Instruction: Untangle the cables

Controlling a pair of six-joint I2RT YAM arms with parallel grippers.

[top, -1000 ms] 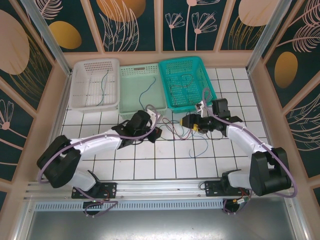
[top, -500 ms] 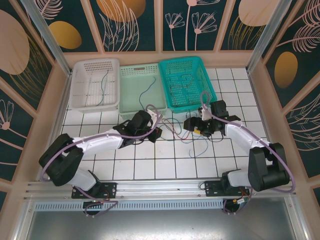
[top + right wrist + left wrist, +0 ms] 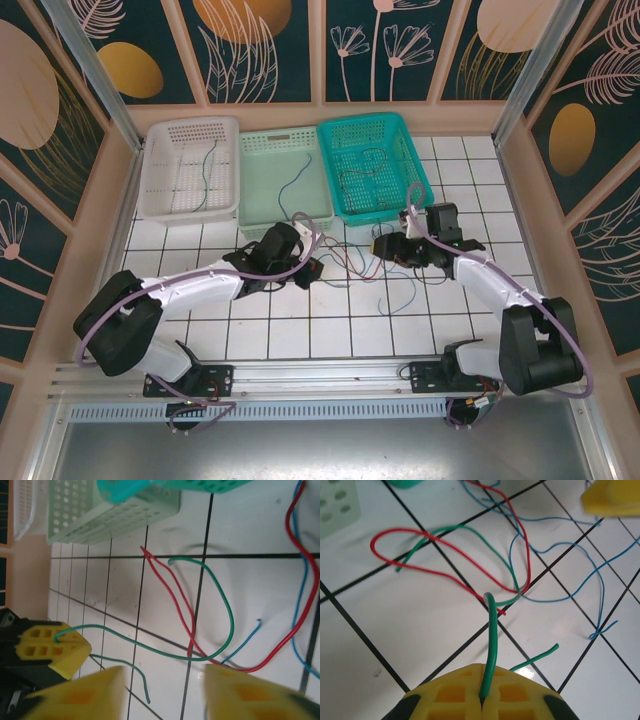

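I am working over a white tiled table (image 3: 330, 320) crossed by dark grid lines. Dark wall panels (image 3: 270, 50) painted with leaves and flowers are closing it in on three sides, and a metal rail (image 3: 300, 375) is running along the near edge. At the far side three baskets are standing side by side: a white basket (image 3: 160, 200), a pale green basket (image 3: 262, 215) and a teal basket (image 3: 420, 170). A thin wire is lying inside each of them.

The cables (image 3: 345, 255) are lying loose on the tiles just in front of the baskets, between my two arms. They are thin and limp, crossing one another in wide loops. The red cable (image 3: 445, 550) is doubling back on itself in a long narrow loop. The green cable (image 3: 492, 630) is arching over it, and the blue cable (image 3: 570, 592) is curling across both toward the right.

My left pincer (image 3: 482, 700) is clenching the green cable between its yellow pads, and the wire is rising out of the seam and bending down to the tangle. A short green end is lying on the tile just beside it.

My right pincer (image 3: 162, 672) is hovering over the right side of the tangle with its yellow fingers (image 3: 75, 695) standing apart. Nothing is sitting between them; the red, green and blue strands are passing just beyond their tips.
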